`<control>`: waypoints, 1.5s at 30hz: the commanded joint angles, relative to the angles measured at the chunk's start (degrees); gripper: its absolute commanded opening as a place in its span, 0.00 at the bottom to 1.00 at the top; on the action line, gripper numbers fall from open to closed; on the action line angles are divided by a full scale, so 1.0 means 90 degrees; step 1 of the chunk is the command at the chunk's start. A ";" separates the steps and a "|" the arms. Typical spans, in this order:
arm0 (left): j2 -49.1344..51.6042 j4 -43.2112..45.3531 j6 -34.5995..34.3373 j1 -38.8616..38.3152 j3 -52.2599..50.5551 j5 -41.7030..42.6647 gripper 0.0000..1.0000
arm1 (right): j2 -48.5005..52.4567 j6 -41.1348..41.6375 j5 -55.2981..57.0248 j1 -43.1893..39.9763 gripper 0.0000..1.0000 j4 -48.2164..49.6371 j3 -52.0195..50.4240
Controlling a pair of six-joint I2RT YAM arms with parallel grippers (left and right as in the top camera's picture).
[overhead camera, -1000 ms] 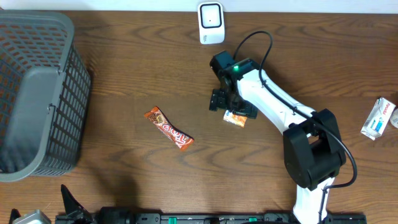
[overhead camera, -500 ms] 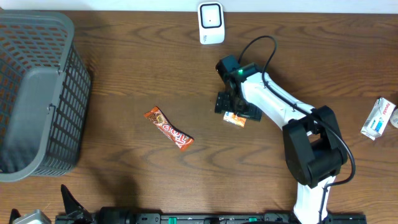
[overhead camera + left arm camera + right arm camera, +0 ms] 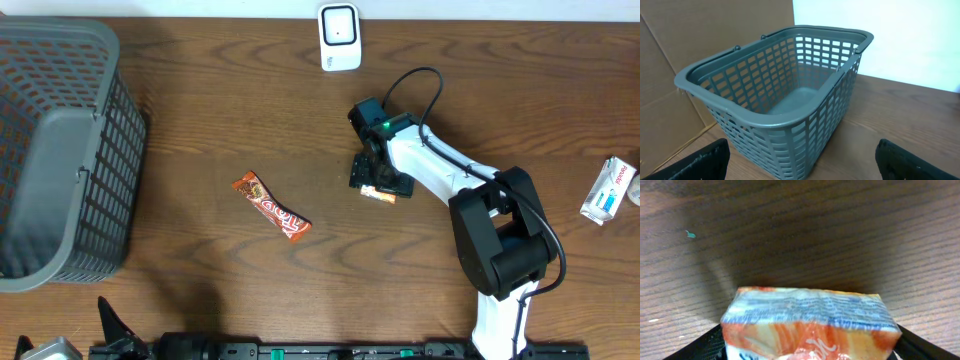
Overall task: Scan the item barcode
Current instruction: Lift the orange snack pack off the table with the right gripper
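A small orange and white snack packet [image 3: 810,325] lies on the wooden table, and it fills the whole gap between my right gripper's [image 3: 810,350] black fingers [image 3: 695,349], touching both. From overhead the right gripper [image 3: 378,185] points down over the packet [image 3: 381,196], of which only an orange edge shows. The white barcode scanner [image 3: 339,37] stands at the table's far edge, up and left of that gripper. My left gripper [image 3: 802,161] is open and empty, low in front of the basket.
A grey plastic basket [image 3: 120,150] occupies the left side, seen close and empty in the left wrist view [image 3: 765,117]. An orange candy bar [image 3: 271,207] lies mid-table. A white and blue box [image 3: 608,190] sits at the right edge.
My right gripper slid slightly right and down onto the orange packet, and its fingers have come in against the packet's sides. The left arm has not moved.
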 commanded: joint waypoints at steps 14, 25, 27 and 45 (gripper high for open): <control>-0.0051 0.0002 0.0104 -0.0019 -0.0007 -0.0058 0.93 | 0.0036 -0.1105 -0.0862 -0.0367 0.75 -0.1848 0.1064; -0.0051 0.0002 0.0102 -0.0019 -0.0007 -0.0058 0.93 | 0.0044 -0.1902 0.0075 -0.0505 0.94 -0.1926 0.1188; -0.0051 0.0002 0.0104 -0.0019 -0.0007 -0.0058 0.93 | 0.0044 -0.2089 0.0117 -0.0478 0.96 -0.1780 0.0993; -0.0051 0.0002 0.0104 -0.0019 -0.0007 -0.0058 0.93 | 0.0044 -0.2098 -0.0367 -0.0240 0.94 -0.0544 0.0005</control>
